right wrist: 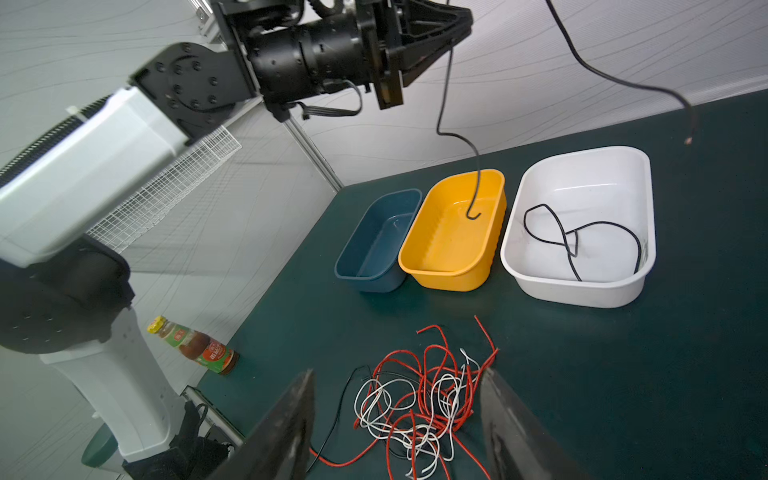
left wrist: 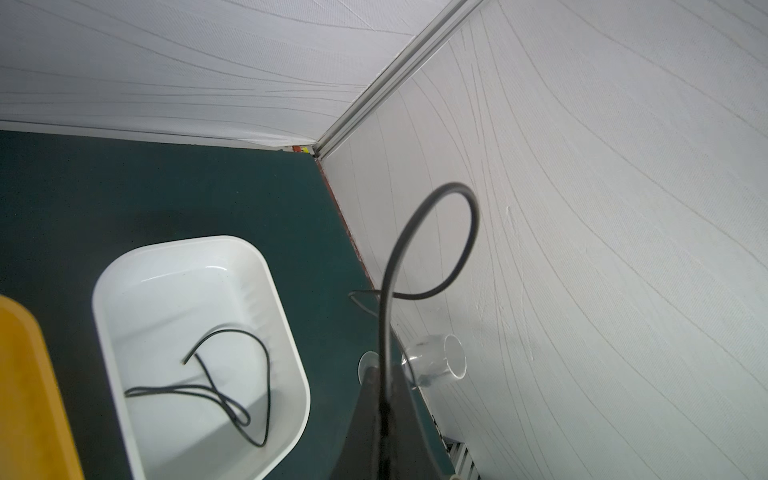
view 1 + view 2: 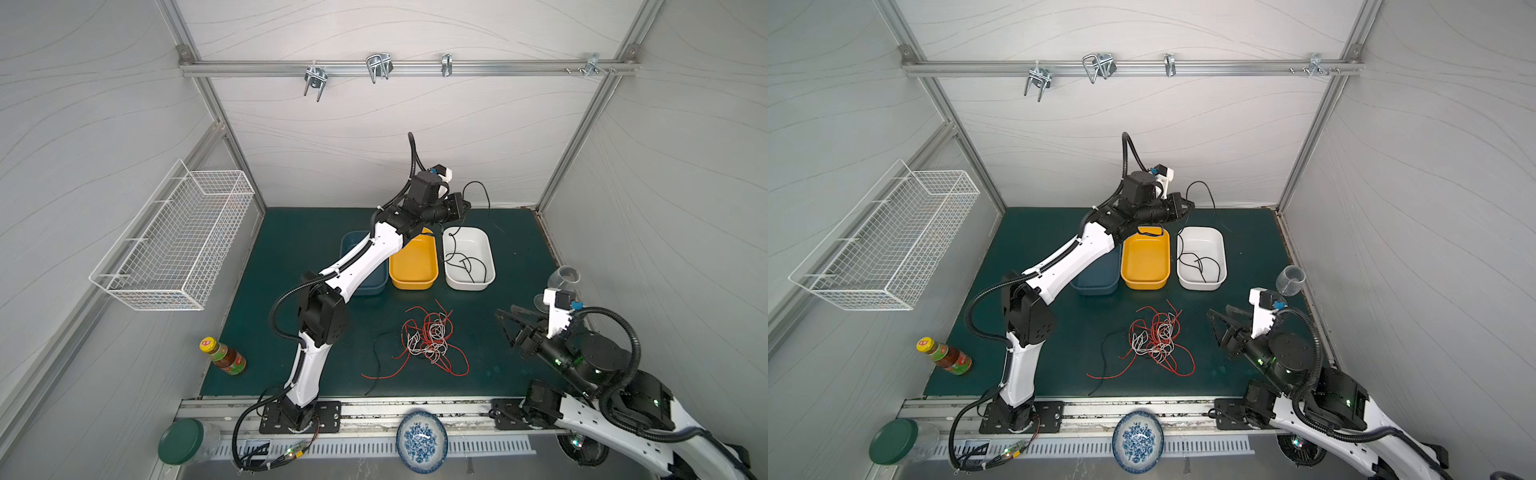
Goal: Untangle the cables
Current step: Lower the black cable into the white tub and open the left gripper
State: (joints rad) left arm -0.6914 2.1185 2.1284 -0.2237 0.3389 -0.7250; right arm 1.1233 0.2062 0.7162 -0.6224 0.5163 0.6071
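A tangle of red, white and black cables [image 3: 428, 336] [image 3: 1156, 338] [image 1: 419, 399] lies on the green mat. My right gripper [image 3: 503, 311] [image 3: 1217, 309] [image 1: 398, 372] is open just right of it, with nothing between its fingers. My left gripper [image 3: 465, 205] [image 3: 1190, 205] [image 2: 380, 370] is raised above the bins and shut on a black cable [image 3: 478, 187] [image 2: 432, 232]. One end of that cable hangs into the yellow bin [image 3: 413, 284] [image 1: 449, 278]. Another black cable [image 3: 467, 264] [image 2: 232, 395] [image 1: 582, 237] lies coiled in the white bin [image 3: 469, 286] [image 2: 291, 332].
A blue bin [image 3: 365, 286] sits left of the yellow one, partly under the left arm. A clear cup [image 3: 563, 279] stands by the right wall. A sauce bottle [image 3: 224, 356] stands at the mat's left edge. A patterned plate [image 3: 422, 441] and a green-lidded jar [image 3: 180, 441] rest in front.
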